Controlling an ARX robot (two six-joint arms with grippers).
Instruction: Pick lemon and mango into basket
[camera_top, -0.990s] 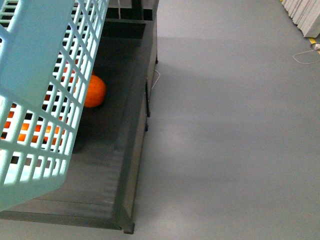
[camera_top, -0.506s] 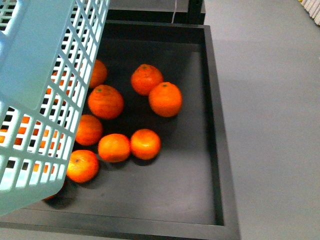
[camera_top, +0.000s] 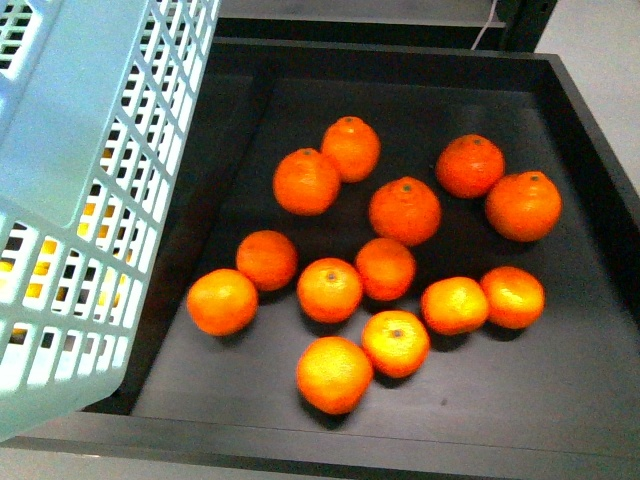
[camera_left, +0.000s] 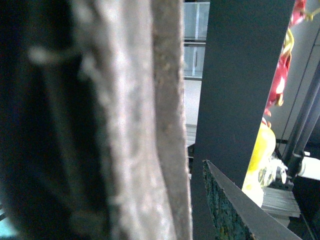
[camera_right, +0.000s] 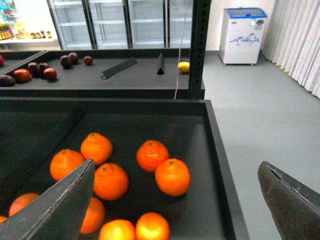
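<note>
1. Right gripper (camera_right: 176, 167) hangs spread wide with nothing between its fingers. Whether the left gripper (camera_left: 195, 190) is clamped or slack I cannot tell, because blurred close surfaces fill its wrist view.
2. Neither fruit is in hand. 1 small yellow oval, likely a lemon (camera_right: 184, 66), lies far beyond the right gripper on the next tray back. No mango shows. The turquoise basket (camera_top: 80, 120) hangs raised on the left gripper's side.
3. Within 1 second the front view swung from bare floor to a black tray (camera_top: 590, 130) of tangerines (camera_top: 405, 211), and the colour behind the basket's slots turned from orange to yellow. My judgement is that the robot is travelling and searching, with the wrong bin under the right gripper.
4. Counts: 13 tangerines, 1 basket, several possible lemons, 0 mangoes, and about 8 dark fruits (camera_right: 22, 75) far off beside the lemon's tray.
</note>
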